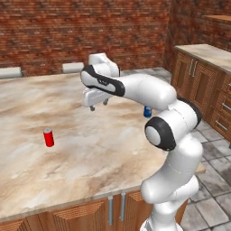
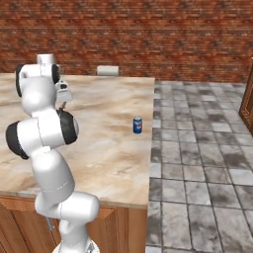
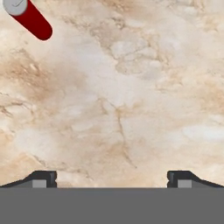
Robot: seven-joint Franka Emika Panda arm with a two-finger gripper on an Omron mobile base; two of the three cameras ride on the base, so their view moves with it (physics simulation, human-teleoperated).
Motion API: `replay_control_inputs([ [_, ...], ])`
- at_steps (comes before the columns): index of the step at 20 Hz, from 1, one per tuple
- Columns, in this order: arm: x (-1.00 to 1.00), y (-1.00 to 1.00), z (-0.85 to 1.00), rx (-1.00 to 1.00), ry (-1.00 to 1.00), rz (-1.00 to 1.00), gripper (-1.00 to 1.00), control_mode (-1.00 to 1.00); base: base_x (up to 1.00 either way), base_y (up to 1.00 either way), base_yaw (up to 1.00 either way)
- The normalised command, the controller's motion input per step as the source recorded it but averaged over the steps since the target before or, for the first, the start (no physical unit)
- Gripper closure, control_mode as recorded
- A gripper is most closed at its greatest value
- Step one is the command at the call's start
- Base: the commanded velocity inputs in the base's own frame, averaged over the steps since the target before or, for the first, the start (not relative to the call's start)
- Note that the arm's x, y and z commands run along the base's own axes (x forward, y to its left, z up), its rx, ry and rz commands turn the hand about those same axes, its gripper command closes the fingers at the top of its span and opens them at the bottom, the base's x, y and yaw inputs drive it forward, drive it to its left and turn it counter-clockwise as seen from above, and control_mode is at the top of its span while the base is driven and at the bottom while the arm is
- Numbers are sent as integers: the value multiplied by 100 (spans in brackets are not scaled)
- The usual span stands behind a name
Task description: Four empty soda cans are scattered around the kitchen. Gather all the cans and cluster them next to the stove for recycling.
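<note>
White arm bent forward at the elbow, wrist pointing down, tool (image 1: pixel 99 106) wide open and holding nothing

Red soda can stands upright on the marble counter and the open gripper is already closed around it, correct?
Not quite. The red soda can stands upright on the marble counter, but the open gripper hangs apart from it with nothing between its fingertips, as the left base view shows.

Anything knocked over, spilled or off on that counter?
Nothing spilled or tipped. The red can and the blue can both stand upright on the marble counter, far apart; the open gripper hangs between them, holding nothing.
</note>
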Motion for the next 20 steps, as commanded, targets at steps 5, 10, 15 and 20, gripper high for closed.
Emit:
replay_control_inputs([
  [5,7,41,-6,0,0,0,-100,-100,0,0,0],
  [10,3,37,-15,1,0,1,-100,-100,0,0,0],
  [15,7,36,-19,3,0,2,-100,-100,0,0,0],
  [20,5,34,-20,4,0,2,-100,-100,0,0,0],
])
